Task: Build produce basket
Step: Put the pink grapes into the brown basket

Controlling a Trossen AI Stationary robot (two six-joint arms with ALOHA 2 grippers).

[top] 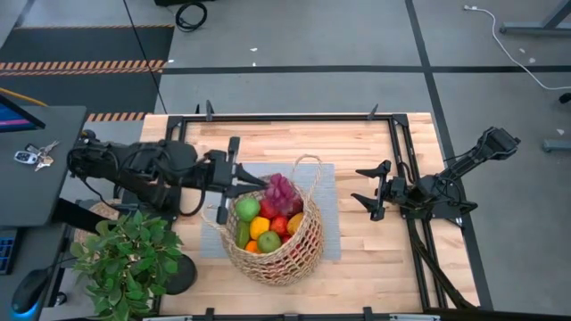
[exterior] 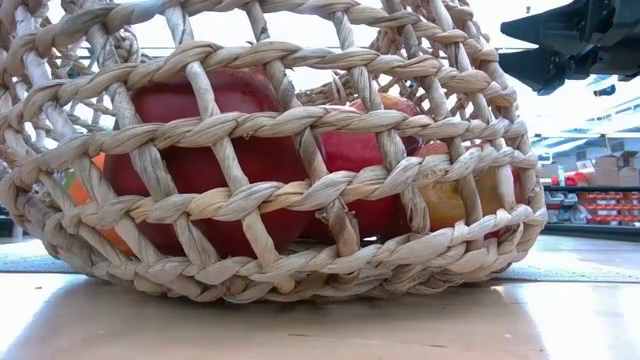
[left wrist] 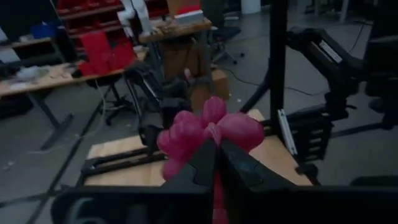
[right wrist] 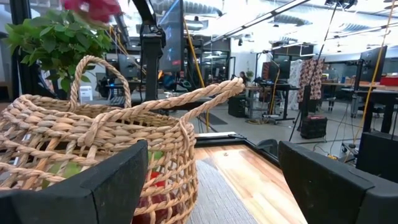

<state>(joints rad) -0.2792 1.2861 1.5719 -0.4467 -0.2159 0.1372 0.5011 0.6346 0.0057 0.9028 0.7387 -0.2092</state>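
The tan wicker basket (top: 278,239) rests on a grey mat (top: 326,192) at the table's middle. It holds produce: a green apple (top: 247,209), an orange (top: 260,226) and red apples (exterior: 215,160). My left gripper (top: 260,183) reaches in level from the table's left and is shut on the purple grapes (top: 284,193), over the basket's far rim. My right gripper (top: 368,190) stands open to the right of the basket (right wrist: 93,143), touching nothing. My left gripper pinches the grape cluster (left wrist: 208,132) between its two fingers (left wrist: 202,165), on the cluster's lower middle (left wrist: 216,144). The fingers come nearly level from the table's left. The grapes bulge out beyond the fingertips and are lifted clear above the fruit in the basket.
A potted green plant (top: 125,254) stands at the table's near left corner, beside the basket. Black frame rails (top: 401,152) run along the table's far and right edges. Bare wood (top: 375,250) lies right of the mat. Keys (top: 31,156) lie on a side desk at left.
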